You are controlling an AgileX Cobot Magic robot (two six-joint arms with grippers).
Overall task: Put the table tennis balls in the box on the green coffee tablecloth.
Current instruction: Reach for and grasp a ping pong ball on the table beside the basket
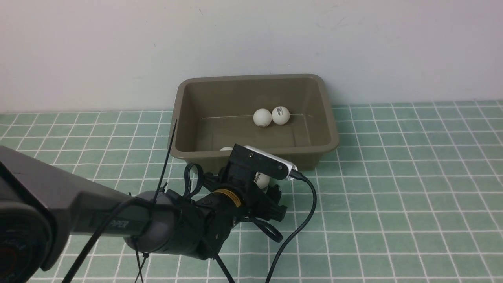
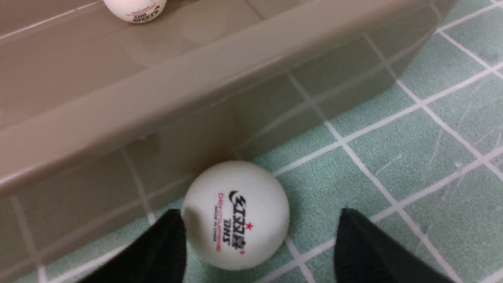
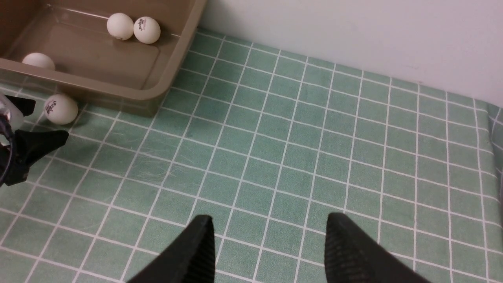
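Left claw (image 2: pixel 259 212): jaws wide apart around the loose ball (image 2: pixel 235 215), which sits close against one finger (image 2: pixel 165 251) with a clear gap to the other; not clamped.
Right claw (image 3: pixel 269 218): jaws apart over bare cloth (image 1: pixel 393 177), holding nothing.
Writing: the loose ball reads "DHS" in black with a red star; the small red print is too fine to read.
Loose ball: on the cloth, just beside the box's near wall.
Box (image 1: pixel 251 78): open side up, long axis left to right, back against the wall.
Inside: two touching balls (image 1: pixel 262 117) (image 1: pixel 280 115) at the far wall, one (image 1: pixel 226 149) at the near wall.

Outside ball (image 1: pixel 262 181) mostly hidden behind wrist camera (image 1: pixel 264 162), boxed ball (image 1: pixel 226 148) half hidden by box (image 1: pixel 306 155) rim
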